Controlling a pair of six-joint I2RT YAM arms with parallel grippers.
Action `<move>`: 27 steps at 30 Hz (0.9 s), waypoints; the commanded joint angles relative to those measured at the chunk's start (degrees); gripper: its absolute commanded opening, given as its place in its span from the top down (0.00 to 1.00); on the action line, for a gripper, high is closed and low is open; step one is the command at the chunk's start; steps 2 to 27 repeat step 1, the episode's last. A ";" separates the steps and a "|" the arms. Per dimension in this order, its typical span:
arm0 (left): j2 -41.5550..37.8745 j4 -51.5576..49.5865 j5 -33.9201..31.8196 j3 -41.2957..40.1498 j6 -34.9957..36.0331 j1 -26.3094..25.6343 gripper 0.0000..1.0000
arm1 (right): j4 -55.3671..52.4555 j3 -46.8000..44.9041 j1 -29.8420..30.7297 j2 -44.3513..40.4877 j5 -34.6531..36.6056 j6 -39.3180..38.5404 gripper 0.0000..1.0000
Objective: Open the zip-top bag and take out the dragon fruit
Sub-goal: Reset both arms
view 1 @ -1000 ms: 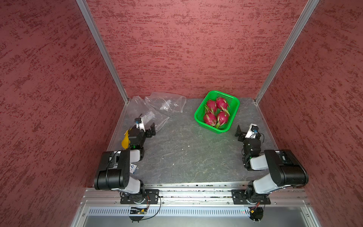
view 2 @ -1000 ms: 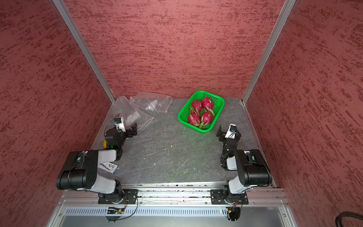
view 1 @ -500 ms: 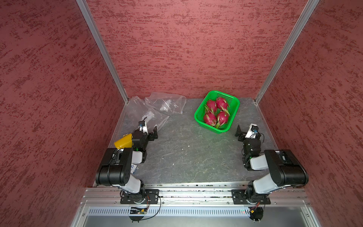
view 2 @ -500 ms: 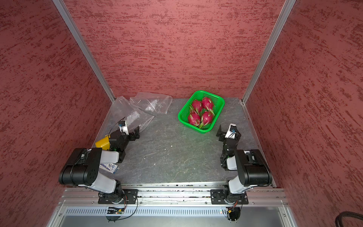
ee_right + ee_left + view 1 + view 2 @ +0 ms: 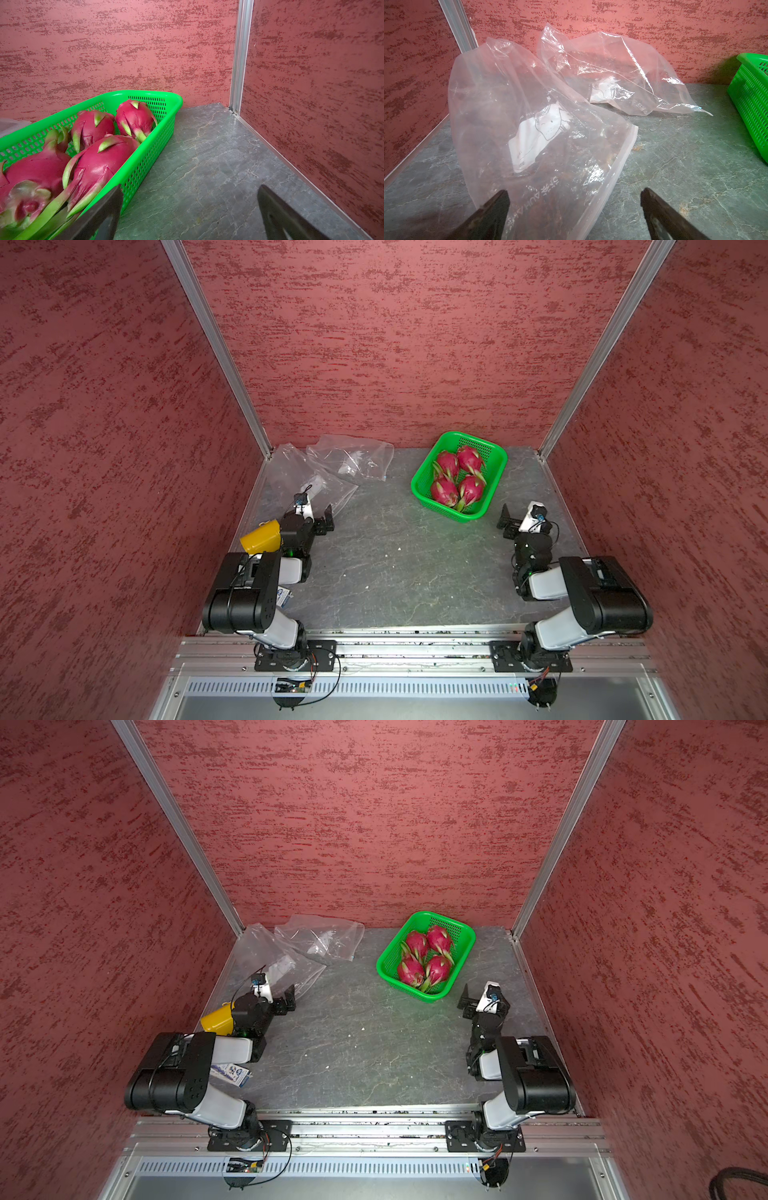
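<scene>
Between left tool [image 5: 574,193] and right tool [image 5: 190,191], both wide open, empty: bare tabletop [image 5: 399,564]; basket [image 5: 417,485] near far edge.

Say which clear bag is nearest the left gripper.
The corner bag, right in front of the left gripper; the other bag lies farther along the back wall, toward the green basket.
</scene>
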 commanded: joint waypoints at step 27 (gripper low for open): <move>-0.05 -0.07 -0.82 0.92 0.13 0.03 0.00 | 1.73 0.47 -0.08 0.13 -0.78 0.31 0.01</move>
